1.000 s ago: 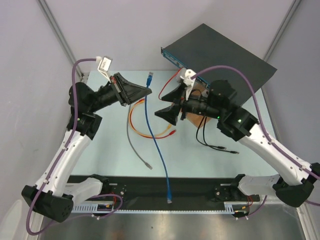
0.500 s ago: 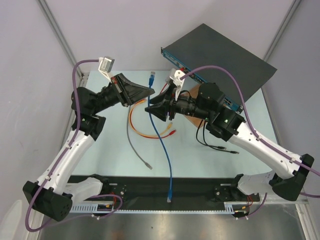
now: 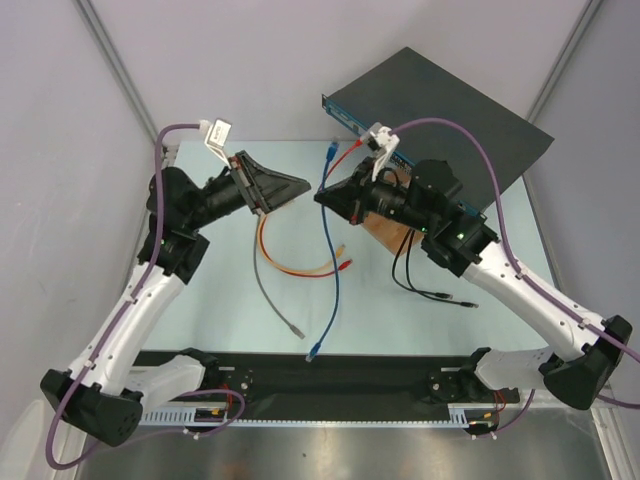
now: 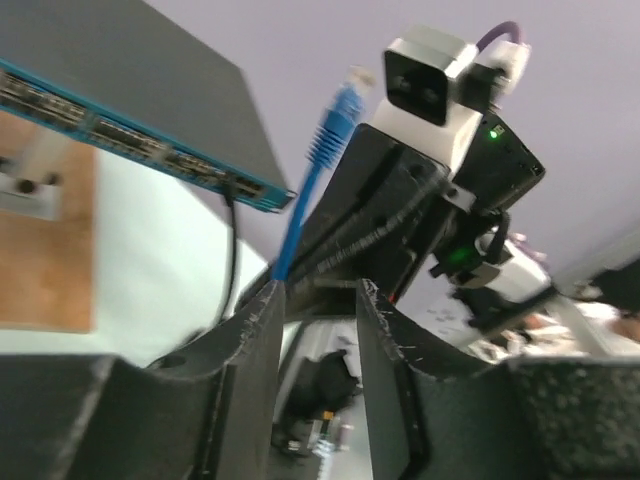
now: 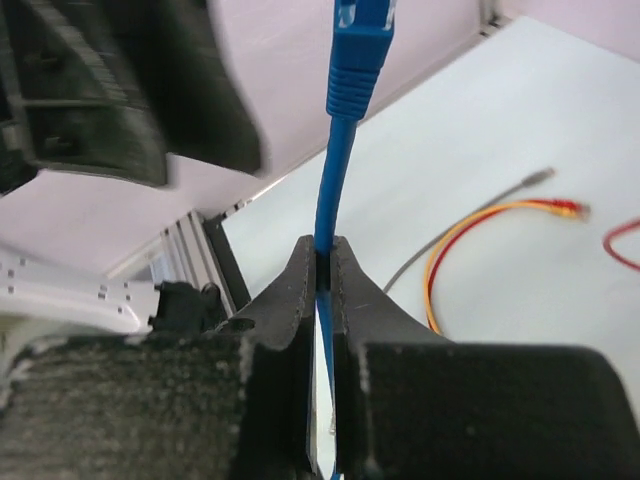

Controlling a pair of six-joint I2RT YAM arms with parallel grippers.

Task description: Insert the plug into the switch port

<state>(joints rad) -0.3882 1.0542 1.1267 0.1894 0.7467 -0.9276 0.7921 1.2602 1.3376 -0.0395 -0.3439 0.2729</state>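
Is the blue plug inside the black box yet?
Out. The blue plug is in the air, apart from the switch, its cable pinched between the right fingers.

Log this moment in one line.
right gripper: shut on thin blue cable | blue plug: outside flat black metal switch | left gripper: open, empty

No readable text, label or number anywhere

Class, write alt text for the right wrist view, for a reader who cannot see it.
The right gripper, jaws shut, pinches a blue cable below its plug, which points up. A yellow cable lies on the pale table behind.
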